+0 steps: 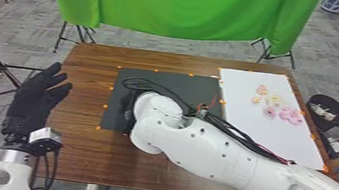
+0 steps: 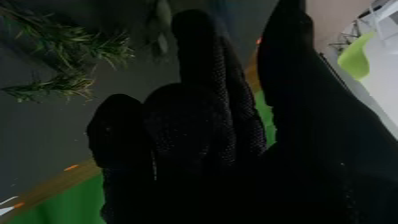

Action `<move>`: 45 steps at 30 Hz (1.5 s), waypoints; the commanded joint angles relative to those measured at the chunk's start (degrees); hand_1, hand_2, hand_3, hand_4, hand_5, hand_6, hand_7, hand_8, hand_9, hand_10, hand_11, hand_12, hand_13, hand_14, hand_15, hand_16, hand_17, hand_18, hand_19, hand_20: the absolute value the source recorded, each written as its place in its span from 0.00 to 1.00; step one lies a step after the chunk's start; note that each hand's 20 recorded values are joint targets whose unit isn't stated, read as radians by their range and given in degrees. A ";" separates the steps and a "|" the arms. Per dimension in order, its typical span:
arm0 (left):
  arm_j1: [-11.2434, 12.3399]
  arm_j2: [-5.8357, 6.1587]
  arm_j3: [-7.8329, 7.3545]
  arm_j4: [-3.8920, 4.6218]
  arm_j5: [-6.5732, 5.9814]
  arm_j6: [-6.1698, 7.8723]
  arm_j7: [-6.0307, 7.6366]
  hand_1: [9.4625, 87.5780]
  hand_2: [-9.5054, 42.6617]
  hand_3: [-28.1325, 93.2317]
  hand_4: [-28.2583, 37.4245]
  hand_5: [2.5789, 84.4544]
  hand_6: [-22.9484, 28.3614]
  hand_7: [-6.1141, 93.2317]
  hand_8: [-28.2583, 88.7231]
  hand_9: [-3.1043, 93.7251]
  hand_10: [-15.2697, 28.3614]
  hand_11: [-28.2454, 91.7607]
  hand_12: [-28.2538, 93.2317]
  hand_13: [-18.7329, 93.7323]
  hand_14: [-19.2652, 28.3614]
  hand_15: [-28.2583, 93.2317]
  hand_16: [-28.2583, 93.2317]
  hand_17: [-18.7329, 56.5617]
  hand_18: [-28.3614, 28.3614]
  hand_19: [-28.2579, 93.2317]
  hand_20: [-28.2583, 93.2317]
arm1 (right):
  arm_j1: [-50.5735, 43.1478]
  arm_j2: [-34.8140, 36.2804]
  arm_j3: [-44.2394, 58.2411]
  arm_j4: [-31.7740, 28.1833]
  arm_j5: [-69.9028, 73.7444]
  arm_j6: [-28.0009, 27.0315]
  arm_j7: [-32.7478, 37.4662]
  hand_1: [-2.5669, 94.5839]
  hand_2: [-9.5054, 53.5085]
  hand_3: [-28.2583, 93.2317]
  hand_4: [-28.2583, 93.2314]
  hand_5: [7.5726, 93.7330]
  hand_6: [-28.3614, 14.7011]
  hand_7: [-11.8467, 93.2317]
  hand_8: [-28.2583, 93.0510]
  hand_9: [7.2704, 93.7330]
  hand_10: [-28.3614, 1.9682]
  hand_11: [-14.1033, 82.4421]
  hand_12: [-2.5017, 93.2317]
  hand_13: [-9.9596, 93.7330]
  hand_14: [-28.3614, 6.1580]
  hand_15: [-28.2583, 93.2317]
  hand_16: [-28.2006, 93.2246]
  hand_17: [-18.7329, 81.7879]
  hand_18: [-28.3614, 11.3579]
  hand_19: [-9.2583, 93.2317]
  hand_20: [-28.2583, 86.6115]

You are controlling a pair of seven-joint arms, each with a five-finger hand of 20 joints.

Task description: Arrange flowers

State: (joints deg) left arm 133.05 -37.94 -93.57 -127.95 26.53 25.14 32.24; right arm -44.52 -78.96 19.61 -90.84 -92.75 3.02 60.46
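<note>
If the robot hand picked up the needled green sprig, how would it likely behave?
The sprig would probably be light and springy, with thin needles on slender branches. It seems unlikely to roll, since the branches splay. Its spiky outline might snag on the right robot hand.

The head view looks forward and down from above the wooden surface (image 1: 85,150); the right wrist view, tilted and much closer, looks across the dark mat (image 1: 198,85). Both share mat and green cloth (image 1: 179,8).
</note>
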 commanded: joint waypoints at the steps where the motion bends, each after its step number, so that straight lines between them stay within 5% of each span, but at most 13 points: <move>1: 2.55 0.14 -0.64 -0.50 -1.16 0.61 2.39 0.24 0.29 0.81 0.07 0.41 0.58 0.19 0.16 0.32 0.68 0.48 0.29 0.30 0.78 0.67 0.13 0.11 0.78 0.54 0.35 | 0.02 -0.10 0.13 -1.41 -0.92 -1.42 0.10 0.48 0.00 0.84 0.04 0.60 0.52 0.31 0.14 0.82 0.40 0.40 0.19 0.89 0.71 0.84 0.36 0.80 0.33 1.00 0.57; 4: 4.02 0.32 -1.17 -0.83 -2.41 2.46 4.70 0.22 0.29 0.80 0.06 0.41 0.58 0.19 0.16 0.32 0.68 0.48 0.29 0.31 0.79 0.67 0.13 0.11 0.78 0.54 0.36 | -0.23 -0.03 0.29 -1.75 -1.01 -1.70 0.13 0.46 0.00 0.83 0.04 0.59 0.51 0.31 0.14 0.82 0.39 0.40 0.19 0.90 0.71 0.84 0.36 0.80 0.33 1.00 0.57; 6: 4.45 0.11 -1.57 -0.86 -2.73 2.50 5.14 0.21 0.29 0.80 0.05 0.41 0.58 0.19 0.16 0.32 0.68 0.48 0.29 0.31 0.80 0.67 0.13 0.11 0.79 0.54 0.36 | -0.07 0.00 0.12 -1.54 -1.11 -1.67 0.03 0.45 0.00 0.83 0.04 0.59 0.51 0.30 0.15 0.82 0.38 0.40 0.19 0.90 0.72 0.84 0.36 0.80 0.33 1.00 0.57; 9: 3.75 -0.35 -1.11 -0.74 -1.63 1.80 3.66 0.20 0.30 0.79 0.03 0.41 0.58 0.19 0.16 0.32 0.68 0.48 0.29 0.31 0.81 0.67 0.13 0.11 0.79 0.54 0.36 | 0.53 0.43 -0.62 -1.37 -1.01 0.25 0.19 0.45 0.00 0.83 0.05 0.59 0.50 0.30 0.15 0.81 0.36 0.40 0.19 0.90 0.72 0.84 0.36 0.81 0.34 1.00 0.57; 11: 2.81 0.58 0.06 -0.48 -2.61 1.86 4.37 0.20 0.30 0.79 0.03 0.41 0.58 0.19 0.16 0.32 0.69 0.48 0.30 0.31 0.80 0.67 0.13 0.11 0.79 0.54 0.36 | 0.93 0.51 -0.78 -1.22 -0.45 1.07 0.29 0.44 0.00 0.83 0.05 0.57 0.49 0.29 0.15 0.78 0.33 0.38 0.19 0.90 0.71 0.84 0.35 0.81 0.34 1.00 0.57; 14: 1.91 -0.18 0.76 -0.33 -1.06 1.30 2.47 0.21 0.30 0.79 0.03 0.41 0.58 0.18 0.16 0.32 0.69 0.48 0.30 0.31 0.80 0.67 0.13 0.11 0.79 0.54 0.36 | 0.73 0.54 -0.82 -1.43 -0.68 2.33 -0.26 0.44 0.00 0.83 0.05 0.57 0.49 0.29 0.15 0.77 0.32 0.38 0.18 0.90 0.71 0.84 0.35 0.81 0.34 1.00 0.56; 20: 2.62 -1.75 1.03 -0.41 -0.35 0.72 1.05 0.21 0.30 0.79 0.04 0.40 0.58 0.18 0.16 0.31 0.67 0.47 0.30 0.30 0.78 0.66 0.13 0.11 0.79 0.54 0.36 | 1.12 0.68 -1.96 -2.52 -2.10 3.51 -1.06 0.44 0.00 0.83 0.05 0.57 0.49 0.29 0.15 0.77 0.33 0.37 0.18 0.90 0.71 0.83 0.35 0.81 0.34 1.00 0.55; 23: 4.99 -1.99 -0.41 -0.78 -1.15 1.31 2.03 0.21 0.30 0.79 0.04 0.40 0.58 0.18 0.16 0.31 0.67 0.48 0.30 0.30 0.79 0.66 0.14 0.11 0.79 0.54 0.36 | 1.21 1.60 -1.69 -3.91 -2.01 1.34 -1.81 0.41 0.05 0.83 0.05 0.57 0.48 0.29 0.15 0.76 0.31 0.36 0.17 0.90 0.70 0.82 0.35 0.81 0.34 1.00 0.54; 27: 8.92 -1.19 -1.90 -1.68 -3.74 3.74 5.81 0.21 0.31 0.78 0.04 0.40 0.60 0.18 0.16 0.31 0.69 0.48 0.30 0.31 0.82 0.67 0.14 0.11 0.80 0.54 0.36 | 0.97 4.21 -0.55 -7.76 -1.23 -4.11 -3.34 0.32 0.21 0.83 0.06 0.57 0.46 0.28 0.15 0.74 0.22 0.34 0.17 0.89 0.66 0.82 0.35 0.79 0.31 1.00 0.52; 32: 10.63 -0.37 -1.79 -2.17 -5.74 5.07 8.59 0.23 0.33 0.76 0.05 0.41 0.61 0.18 0.17 0.33 0.72 0.47 0.31 0.32 0.86 0.68 0.14 0.10 0.81 0.55 0.36 | 0.03 7.43 1.67 -12.19 0.55 -8.14 -3.33 0.26 0.30 0.81 0.07 0.54 0.43 0.26 0.16 0.71 0.15 0.32 0.17 0.87 0.60 0.82 0.34 0.77 0.25 1.00 0.52; 40: 9.66 -1.39 -0.56 -2.18 -4.68 4.58 7.52 0.23 0.34 0.75 0.04 0.41 0.61 0.17 0.17 0.34 0.74 0.47 0.32 0.33 0.88 0.69 0.15 0.10 0.82 0.56 0.36 | -2.81 11.27 3.78 -15.35 2.63 -8.42 -3.12 0.24 0.33 0.80 0.07 0.53 0.41 0.24 0.17 0.69 0.10 0.31 0.16 0.85 0.55 0.83 0.34 0.75 0.22 1.00 0.53; 45: 9.50 -0.97 -0.31 -2.28 -5.34 4.74 8.12 0.23 0.35 0.74 0.05 0.41 0.62 0.17 0.17 0.35 0.75 0.46 0.32 0.34 0.89 0.69 0.15 0.10 0.82 0.56 0.35 | -5.65 11.35 6.30 -15.88 5.21 -10.33 -2.98 0.23 0.34 0.80 0.07 0.53 0.41 0.24 0.17 0.69 0.10 0.31 0.16 0.86 0.54 0.83 0.33 0.75 0.21 1.00 0.54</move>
State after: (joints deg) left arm 142.68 -38.64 -94.25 -129.73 21.27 29.70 40.44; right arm -46.92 -68.62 23.46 -105.94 -89.94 -5.71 57.23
